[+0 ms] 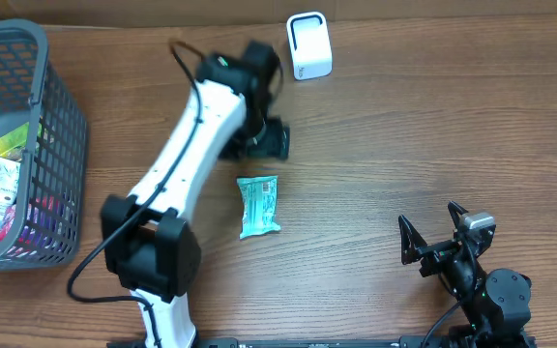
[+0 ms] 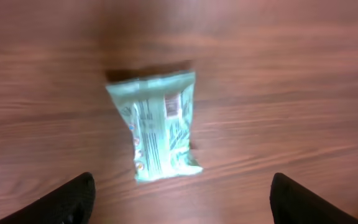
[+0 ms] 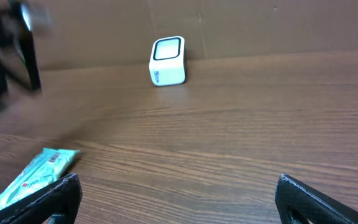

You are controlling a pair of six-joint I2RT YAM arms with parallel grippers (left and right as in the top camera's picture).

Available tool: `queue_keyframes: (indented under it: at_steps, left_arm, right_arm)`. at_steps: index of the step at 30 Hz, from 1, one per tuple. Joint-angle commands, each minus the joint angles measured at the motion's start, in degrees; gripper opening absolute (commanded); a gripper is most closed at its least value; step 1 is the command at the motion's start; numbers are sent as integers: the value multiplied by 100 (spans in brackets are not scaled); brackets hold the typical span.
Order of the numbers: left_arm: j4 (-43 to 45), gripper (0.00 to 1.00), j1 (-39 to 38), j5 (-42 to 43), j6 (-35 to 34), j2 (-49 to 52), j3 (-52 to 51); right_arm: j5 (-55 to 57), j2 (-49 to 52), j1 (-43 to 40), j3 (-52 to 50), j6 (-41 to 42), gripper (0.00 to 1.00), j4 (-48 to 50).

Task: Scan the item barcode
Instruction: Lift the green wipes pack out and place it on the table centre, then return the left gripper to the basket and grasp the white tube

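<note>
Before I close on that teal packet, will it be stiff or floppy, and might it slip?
The teal snack packet looks like thin film with crimped ends, so probably floppy and light. It lies flat on the wooden table, so a push would likely slide it, not roll it. Its wrapper seems smooth, so it may slip.

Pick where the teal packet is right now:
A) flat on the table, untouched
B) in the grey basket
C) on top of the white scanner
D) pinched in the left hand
A: the teal packet lies flat on the table, and the left hand is spread wide, clear of it.
</note>
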Motion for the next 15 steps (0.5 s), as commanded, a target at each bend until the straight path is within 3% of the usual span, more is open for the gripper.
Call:
queue_keyframes:
  at_steps: [1, 6, 15]
  left_arm:
    - [-457, 82, 376, -144, 125, -114, 1191]
    - [-1252, 82, 1220, -334, 151, -262, 2691]
    - [-1250, 84, 3862, -358, 85, -1215, 2444]
  right_arm:
    - [-76, -68, 37, 39, 22, 100, -116]
    - [-76, -68, 37, 39, 22, 100, -116]
    - [-76, -68, 37, 39, 22, 100, -116]
